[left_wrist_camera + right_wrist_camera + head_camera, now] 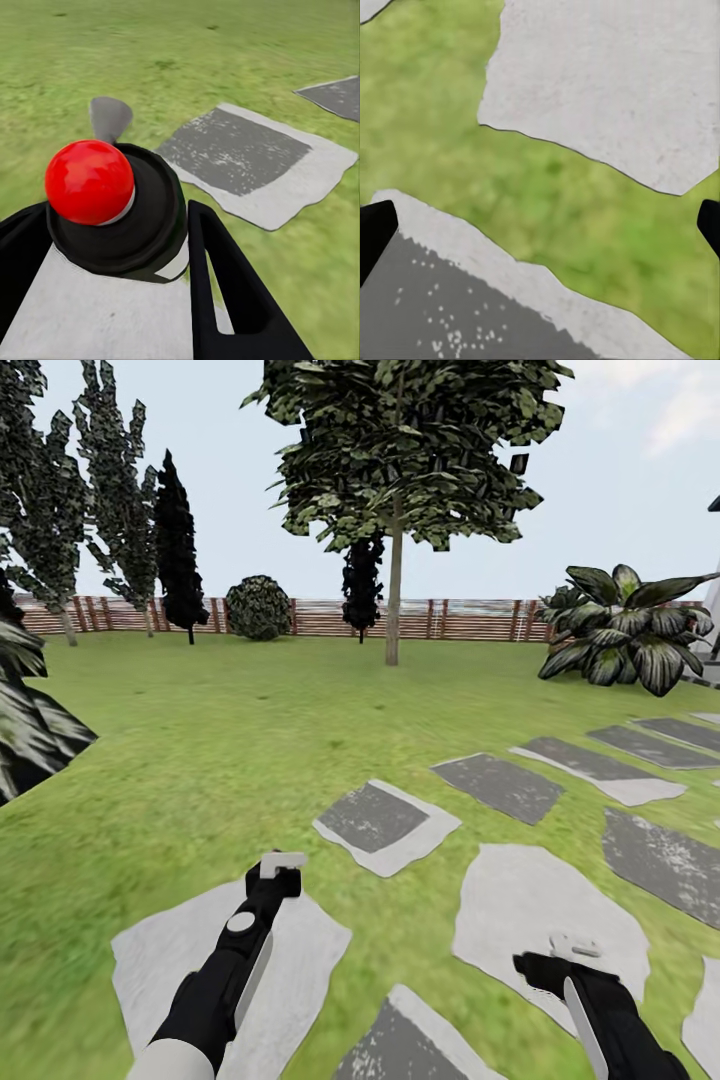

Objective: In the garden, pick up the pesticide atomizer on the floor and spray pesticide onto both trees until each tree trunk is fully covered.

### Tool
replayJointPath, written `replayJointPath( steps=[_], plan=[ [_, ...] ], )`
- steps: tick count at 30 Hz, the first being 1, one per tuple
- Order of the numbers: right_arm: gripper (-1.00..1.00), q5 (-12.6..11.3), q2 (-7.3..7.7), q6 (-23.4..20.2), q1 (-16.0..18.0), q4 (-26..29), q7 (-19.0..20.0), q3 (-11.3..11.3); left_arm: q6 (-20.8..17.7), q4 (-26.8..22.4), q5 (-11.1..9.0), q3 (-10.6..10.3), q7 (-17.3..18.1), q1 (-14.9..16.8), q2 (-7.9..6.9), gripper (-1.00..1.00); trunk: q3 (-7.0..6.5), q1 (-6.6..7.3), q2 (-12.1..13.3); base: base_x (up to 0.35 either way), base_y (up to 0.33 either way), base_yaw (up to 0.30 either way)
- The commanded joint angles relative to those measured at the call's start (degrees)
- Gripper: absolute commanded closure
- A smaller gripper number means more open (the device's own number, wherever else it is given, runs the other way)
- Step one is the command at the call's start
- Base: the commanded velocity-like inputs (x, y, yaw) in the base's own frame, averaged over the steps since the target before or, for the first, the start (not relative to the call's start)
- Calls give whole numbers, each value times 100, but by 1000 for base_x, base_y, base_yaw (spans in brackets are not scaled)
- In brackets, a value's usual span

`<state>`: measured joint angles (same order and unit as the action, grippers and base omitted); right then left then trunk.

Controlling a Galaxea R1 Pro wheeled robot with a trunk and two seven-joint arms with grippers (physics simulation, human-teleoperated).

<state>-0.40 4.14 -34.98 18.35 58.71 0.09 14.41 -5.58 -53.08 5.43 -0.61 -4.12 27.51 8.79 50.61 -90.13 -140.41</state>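
At lower left of the head view, the left gripper (277, 872) is clenched on the pesticide atomizer (280, 863), holding it above a pale stepping stone (160, 970). In the left wrist view the atomizer's red ball top (90, 181) sits on its black body between the dark fingers (225, 277). At lower right, the right gripper (568, 950) hangs empty, its fingers spread wide over grass and stones. A tree (400, 450) with a bare trunk (393, 600) stands upper centre, before the wooden fence (320, 617).
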Motion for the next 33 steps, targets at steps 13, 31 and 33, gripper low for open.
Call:
replayJointPath(
  steps=[13,31,33],
  plan=[
    [-100,4,-1,0,0,0,0,-6,3,-1,2,-1,-1,0,0,100,0,0,0,337,0,0],
    [-100,5,-1,0,1,0,0,-9,3,-1,2,-1,-1,0,0,100,0,0,0,337,0,0],
    [-100,5,-1,0,0,3,0,-9,4,-1,2,-1,-1,0,0,100,0,0,0,338,0,0]
  ],
)
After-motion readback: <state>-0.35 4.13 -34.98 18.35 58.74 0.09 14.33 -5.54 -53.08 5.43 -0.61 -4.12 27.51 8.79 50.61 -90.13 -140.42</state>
